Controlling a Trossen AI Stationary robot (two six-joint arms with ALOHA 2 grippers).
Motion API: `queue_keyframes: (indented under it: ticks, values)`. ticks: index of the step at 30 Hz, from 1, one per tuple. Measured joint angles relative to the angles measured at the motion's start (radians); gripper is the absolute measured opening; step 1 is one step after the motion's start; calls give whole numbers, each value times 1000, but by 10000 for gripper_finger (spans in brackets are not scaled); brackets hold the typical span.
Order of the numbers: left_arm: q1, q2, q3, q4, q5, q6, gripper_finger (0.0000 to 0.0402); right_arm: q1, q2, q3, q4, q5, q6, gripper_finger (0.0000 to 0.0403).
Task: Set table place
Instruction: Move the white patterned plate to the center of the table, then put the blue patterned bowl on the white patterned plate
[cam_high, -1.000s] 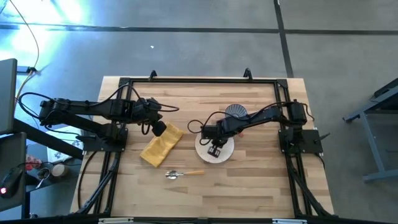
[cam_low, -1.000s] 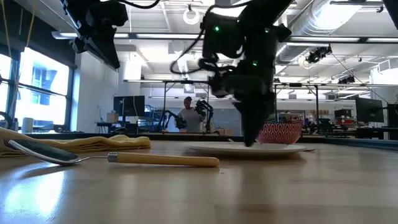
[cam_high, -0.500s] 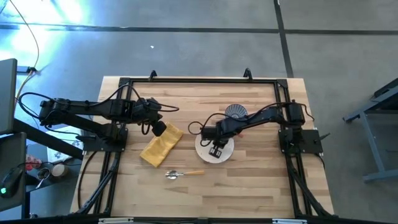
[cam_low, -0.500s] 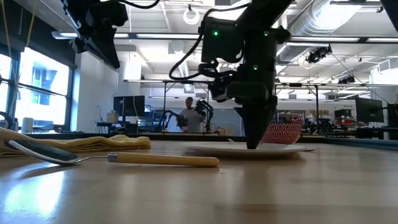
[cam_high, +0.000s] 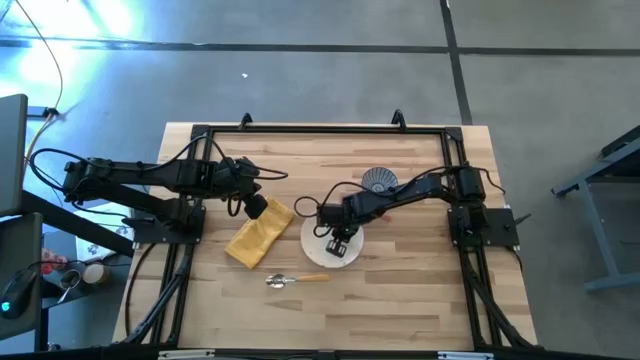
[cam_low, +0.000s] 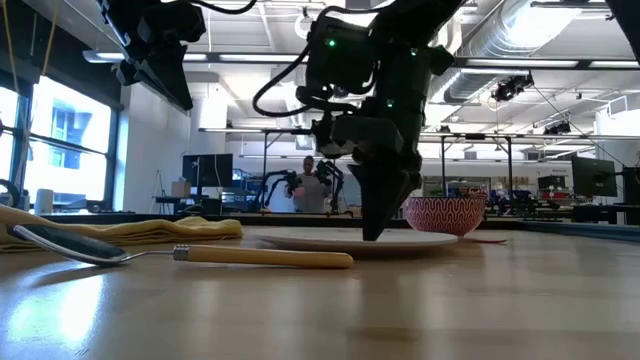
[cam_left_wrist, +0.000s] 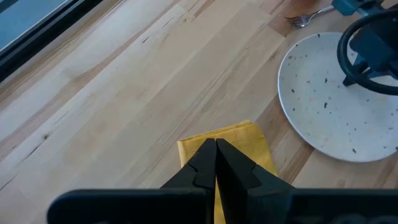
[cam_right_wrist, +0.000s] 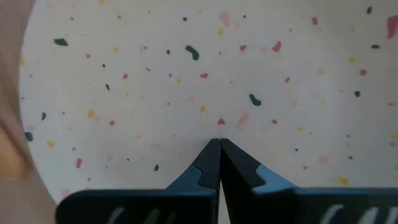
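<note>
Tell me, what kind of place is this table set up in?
Probably a robotics lab or workshop in an industrial hall. Beyond the wooden table, the low view shows exposed ceiling ducts, a row of monitors on workbenches, and a person beside another robot arm. The floor is bare concrete.

A person (cam_low: 313, 190) stands far back in the room. Monitors (cam_low: 206, 170) sit nearby. A grey concrete floor (cam_high: 320, 80) surrounds the bench.

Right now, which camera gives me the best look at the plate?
The left wrist view: the plate shows nearly whole, with the right arm over one edge. The right wrist view fills with its speckled surface only. In the high view the right gripper covers much of it; the low view shows it edge-on.
</note>
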Motion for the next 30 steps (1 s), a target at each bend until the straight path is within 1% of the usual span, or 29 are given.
queue_keyframes:
  ticks: [3, 5, 7, 11, 14, 17, 22, 26, 30]
  values:
    - [0, 0, 0, 1, 0, 0, 1, -11, -67, 49, -68, 84, 0, 0]
    - [0, 0, 0, 1, 0, 0, 1, -28, -129, 82, -168, 149, -9, 0]
    - [0, 0, 0, 2, 0, 0, 1, -58, -176, 94, -300, 192, -6, 0]
    - [0, 0, 0, 3, 0, -9, 1, -159, -289, 106, -492, 216, -1, 9]
    - [0, 0, 0, 3, 1, -26, 1, -247, -344, 104, -581, 220, -50, 31]
    - [0, 0, 0, 3, 1, -37, 1, -335, -386, 104, -623, 220, -91, 65]
    - [0, 0, 0, 3, 0, -74, 1, -460, -385, 85, -627, 236, -161, 125]
    - [0, 0, 0, 3, -2, -105, 1, -531, -383, -23, -575, 232, -214, 160]
    - [0, 0, 0, 3, -10, -131, 1, -570, -384, -146, -504, 185, -261, 181]
